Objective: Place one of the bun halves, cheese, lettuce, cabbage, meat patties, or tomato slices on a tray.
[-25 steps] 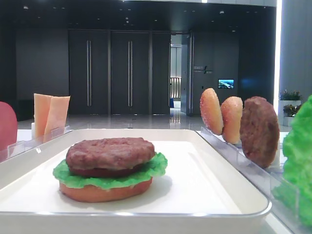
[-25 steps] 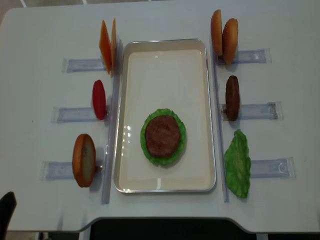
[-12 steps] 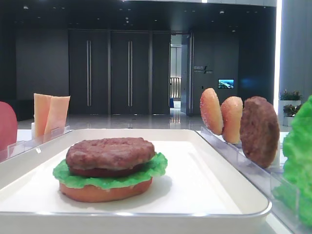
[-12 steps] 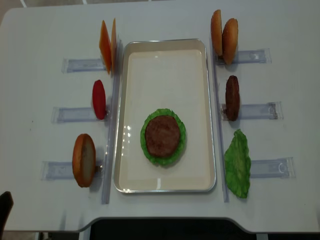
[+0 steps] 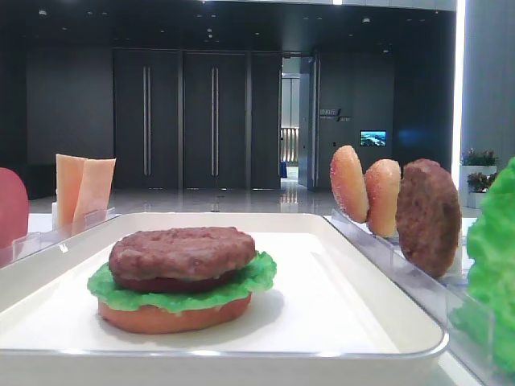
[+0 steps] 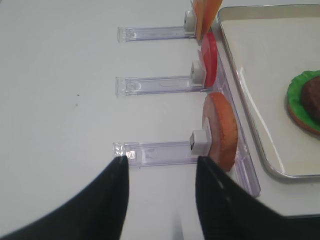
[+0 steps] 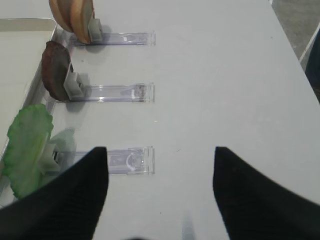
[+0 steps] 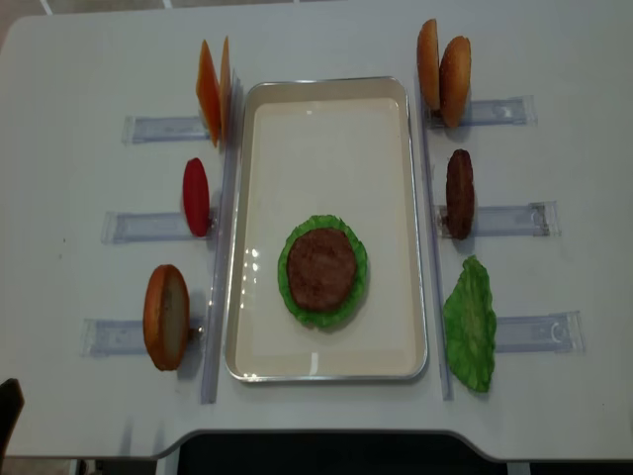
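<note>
— Can any text, label or number be read?
— None. Pale marks are seen on the dark back wall [image 5: 334, 113] beside the doorway, and a small lit screen [image 5: 372, 138], but both are too small to be made out.

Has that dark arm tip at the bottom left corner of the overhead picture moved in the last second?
Yes. The left gripper has partly closed, its tip shifting slightly toward the picture's corner, farther from the bun standing in its rack.
</note>
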You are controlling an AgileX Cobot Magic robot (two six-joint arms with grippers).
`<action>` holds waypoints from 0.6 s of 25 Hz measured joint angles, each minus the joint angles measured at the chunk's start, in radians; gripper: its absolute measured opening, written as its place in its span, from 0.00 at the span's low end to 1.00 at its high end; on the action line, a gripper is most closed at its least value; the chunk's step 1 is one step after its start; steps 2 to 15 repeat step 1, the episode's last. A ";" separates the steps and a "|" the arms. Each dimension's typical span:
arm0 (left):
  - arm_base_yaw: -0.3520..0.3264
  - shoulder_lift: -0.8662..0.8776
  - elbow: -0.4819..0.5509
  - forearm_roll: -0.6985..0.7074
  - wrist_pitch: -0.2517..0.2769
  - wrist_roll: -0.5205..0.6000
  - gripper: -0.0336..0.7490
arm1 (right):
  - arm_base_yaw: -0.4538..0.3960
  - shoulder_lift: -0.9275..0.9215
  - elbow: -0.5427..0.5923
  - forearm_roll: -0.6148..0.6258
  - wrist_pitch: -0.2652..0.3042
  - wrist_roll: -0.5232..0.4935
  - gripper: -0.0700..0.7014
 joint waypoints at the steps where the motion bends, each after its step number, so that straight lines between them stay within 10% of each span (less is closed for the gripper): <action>1: 0.000 0.000 0.000 0.000 0.000 0.000 0.48 | 0.000 0.000 0.000 0.000 0.000 0.000 0.65; 15: 0.000 0.000 0.000 0.000 0.000 0.000 0.48 | 0.000 0.000 0.000 0.000 0.000 0.000 0.65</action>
